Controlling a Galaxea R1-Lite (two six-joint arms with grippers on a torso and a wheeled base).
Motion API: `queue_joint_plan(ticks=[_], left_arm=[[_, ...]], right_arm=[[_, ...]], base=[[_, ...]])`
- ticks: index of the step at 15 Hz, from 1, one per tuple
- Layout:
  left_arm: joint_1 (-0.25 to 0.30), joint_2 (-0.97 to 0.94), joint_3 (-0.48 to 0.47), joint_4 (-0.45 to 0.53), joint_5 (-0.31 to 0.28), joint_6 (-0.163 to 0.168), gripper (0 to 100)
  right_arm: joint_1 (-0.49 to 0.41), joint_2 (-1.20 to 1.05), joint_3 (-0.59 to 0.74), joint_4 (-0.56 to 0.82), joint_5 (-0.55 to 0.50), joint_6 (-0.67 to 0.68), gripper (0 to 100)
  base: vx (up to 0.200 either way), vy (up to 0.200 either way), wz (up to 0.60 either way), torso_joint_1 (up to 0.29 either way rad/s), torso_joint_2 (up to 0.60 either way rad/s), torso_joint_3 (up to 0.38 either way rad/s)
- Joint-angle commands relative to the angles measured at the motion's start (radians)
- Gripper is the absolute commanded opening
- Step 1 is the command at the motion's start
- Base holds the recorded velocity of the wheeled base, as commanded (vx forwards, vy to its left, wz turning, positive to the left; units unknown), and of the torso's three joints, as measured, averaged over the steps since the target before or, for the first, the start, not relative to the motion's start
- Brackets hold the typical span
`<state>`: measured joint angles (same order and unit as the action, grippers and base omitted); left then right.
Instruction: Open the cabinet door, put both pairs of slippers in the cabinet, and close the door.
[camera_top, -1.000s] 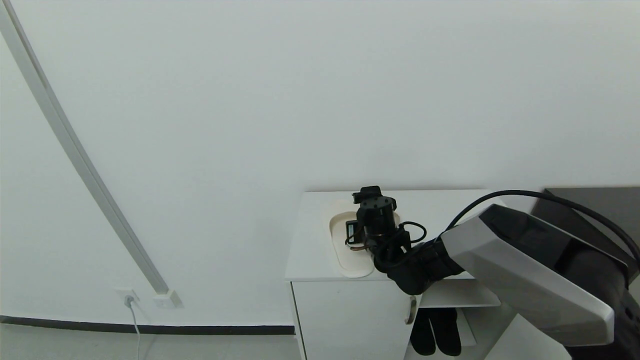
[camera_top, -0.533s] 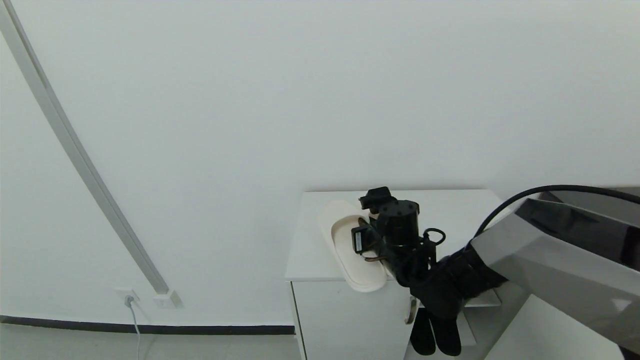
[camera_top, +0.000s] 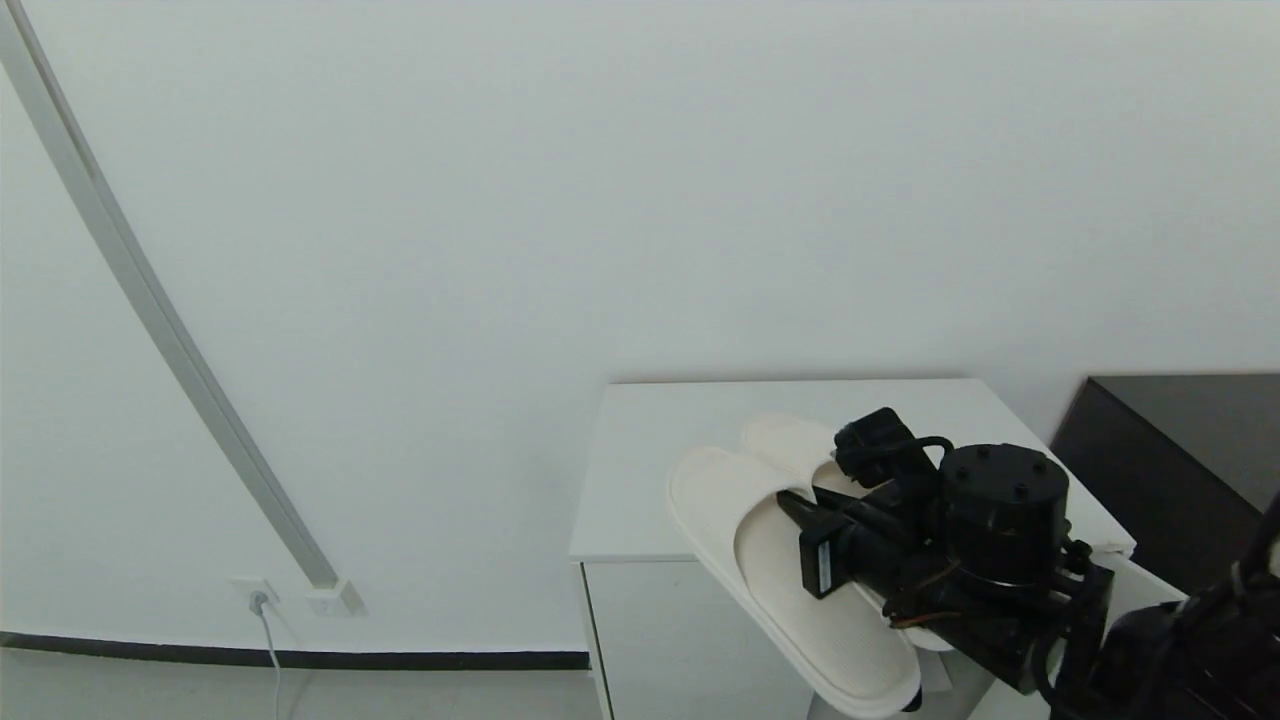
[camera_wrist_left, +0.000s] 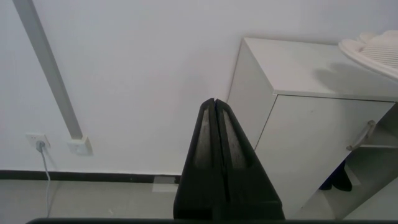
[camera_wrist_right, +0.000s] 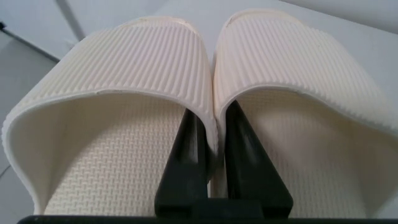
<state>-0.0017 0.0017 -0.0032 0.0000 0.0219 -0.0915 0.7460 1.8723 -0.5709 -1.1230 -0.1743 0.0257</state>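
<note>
Holding white slippers (camera_top: 800, 590) by inner walls in clenched right claw (camera_wrist_right: 214, 115), off cabinet (camera_top: 640, 480) front edge; could shed one if swung fast.

**What I can't make out from here**

In the head view, the white slippers (camera_top: 800, 560) and my right arm (camera_top: 1000, 520) cover the cabinet (camera_top: 640, 470) from its 3 o'clock to its 5 o'clock side, so I can't tell how the door stands. The cabinet's lower part runs off the frame at 6 o'clock. The farther slipper sits mostly behind the wrist. The right hand (camera_wrist_right: 210, 149) has its fingertips buried inside the slippers, one in each, with the inner walls pinched between them, and both heels are cut by the frame edge. In the left wrist view, a dark shape (camera_wrist_left: 337, 180) low in the cabinet, past the front panel (camera_wrist_left: 311, 149), is too small and half-hidden to name.
</note>
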Motion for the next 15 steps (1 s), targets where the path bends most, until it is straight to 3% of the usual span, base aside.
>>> queue_joint_plan(ticks=[1,10,15], left_arm=[[0.0,0.0,0.0,0.0,0.0,-0.002,0],[0.0,0.0,0.0,0.0,0.0,-0.002,0],[0.0,0.0,0.0,0.0,0.0,-0.004,0]], right_arm=[[0.044,-0.081,0.048,0.002,0.001,0.002,0],[0.052,-0.056,0.071,0.002,-0.004,0.003,0],[0.056,-0.042,0.075,-0.006,-0.002,0.003,0]], base=[[0.0,0.0,0.0,0.0,0.0,0.0],[0.0,0.0,0.0,0.0,0.0,0.0],[-0.2,0.0,0.0,0.007,0.01,0.001]])
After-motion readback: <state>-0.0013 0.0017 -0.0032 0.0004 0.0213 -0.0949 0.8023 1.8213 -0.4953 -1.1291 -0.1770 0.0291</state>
